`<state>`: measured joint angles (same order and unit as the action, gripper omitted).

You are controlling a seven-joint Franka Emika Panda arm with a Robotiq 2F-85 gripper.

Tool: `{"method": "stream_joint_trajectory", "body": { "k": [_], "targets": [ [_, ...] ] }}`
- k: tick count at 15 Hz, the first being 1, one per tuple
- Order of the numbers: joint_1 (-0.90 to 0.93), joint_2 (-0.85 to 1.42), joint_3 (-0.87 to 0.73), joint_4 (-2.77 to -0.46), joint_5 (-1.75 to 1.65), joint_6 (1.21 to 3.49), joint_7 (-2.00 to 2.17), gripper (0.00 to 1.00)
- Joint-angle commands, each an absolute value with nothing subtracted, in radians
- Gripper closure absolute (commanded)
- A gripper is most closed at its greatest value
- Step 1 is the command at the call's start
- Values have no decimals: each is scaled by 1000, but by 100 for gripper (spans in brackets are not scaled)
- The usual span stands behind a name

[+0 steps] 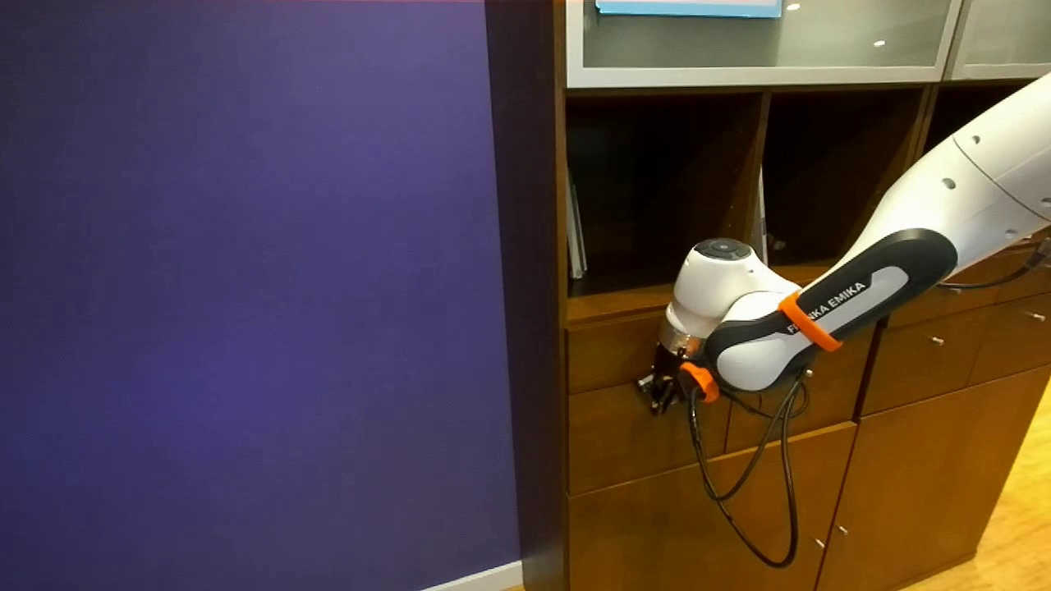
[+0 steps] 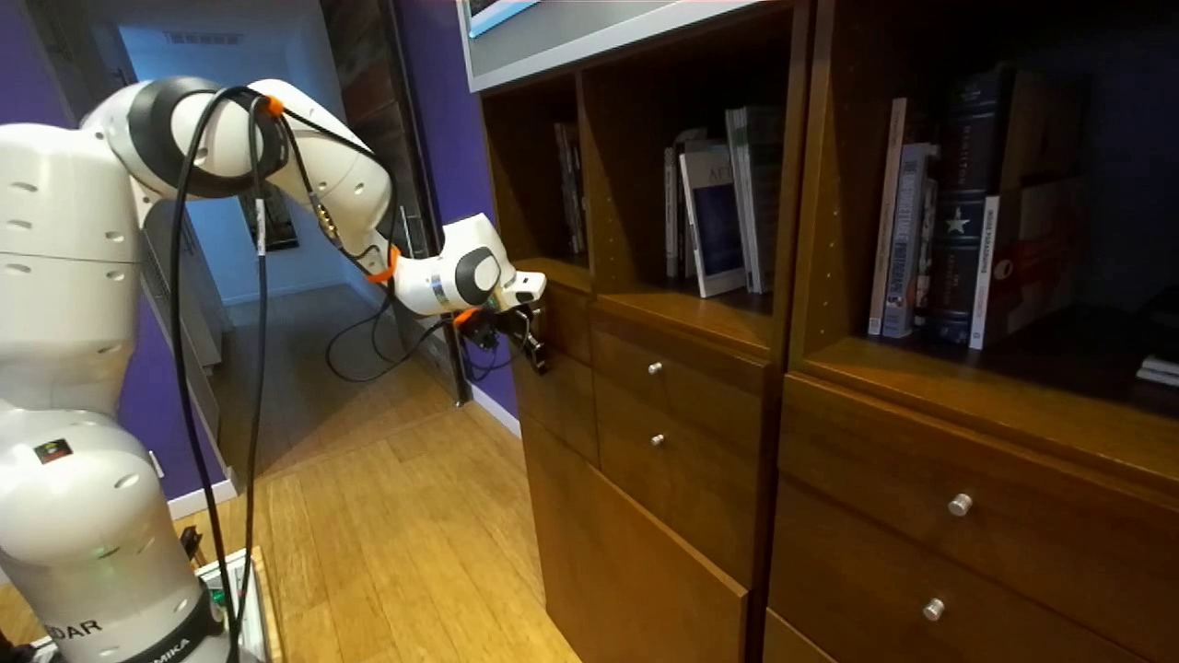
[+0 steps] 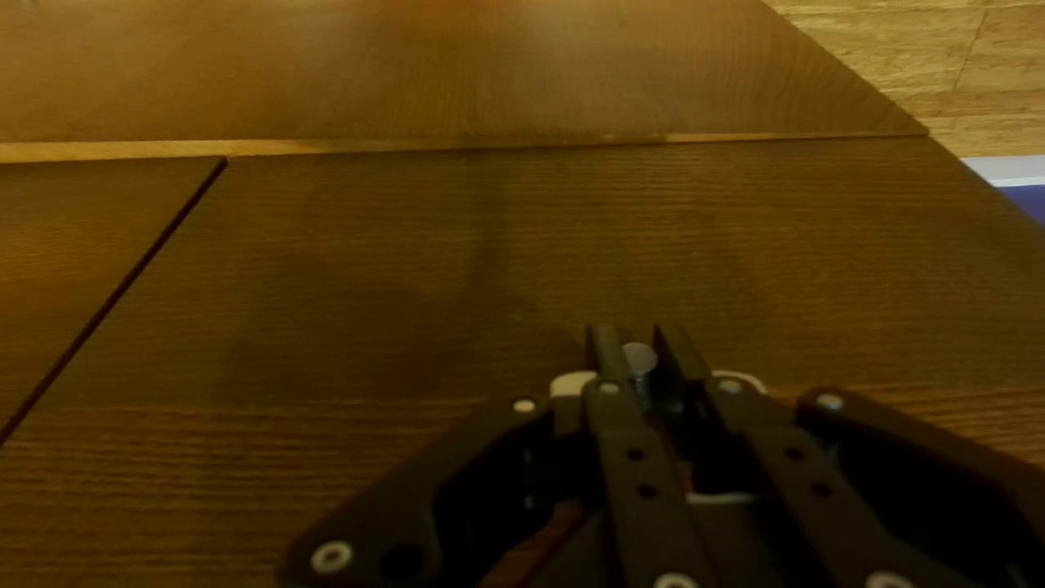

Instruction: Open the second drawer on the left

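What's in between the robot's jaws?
The knob on the drawer. The wrist view shows it, with the jaws on either side; whether they squeeze it, I can't tell.

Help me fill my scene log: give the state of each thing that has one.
Black two-fingered claw: appears shut on the small round pale metal knob
Medium-brown rectangular wooden second drawer: shut
Brown wooden drawer above: shut
Large brown wooden door below: shut or ajar, unclear
Silver-framed upper glass door: shut
White-and-blue rectangular book: standing, tilted
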<state>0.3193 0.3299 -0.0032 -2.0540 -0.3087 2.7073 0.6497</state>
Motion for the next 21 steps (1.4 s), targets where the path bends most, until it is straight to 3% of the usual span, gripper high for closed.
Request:
{"method": "stream_joint_trajectory", "body": {
  "k": [1,11,12,21],
  "targets": [
    [327,295,13,-2107,-281,2677,619,96],
    [303,10,109,-2518,-178,2695,635,96],
    [300,-23,123,-2555,-176,2684,648,65],
    [282,-266,205,-2778,38,2567,551,6]
  ]
}}
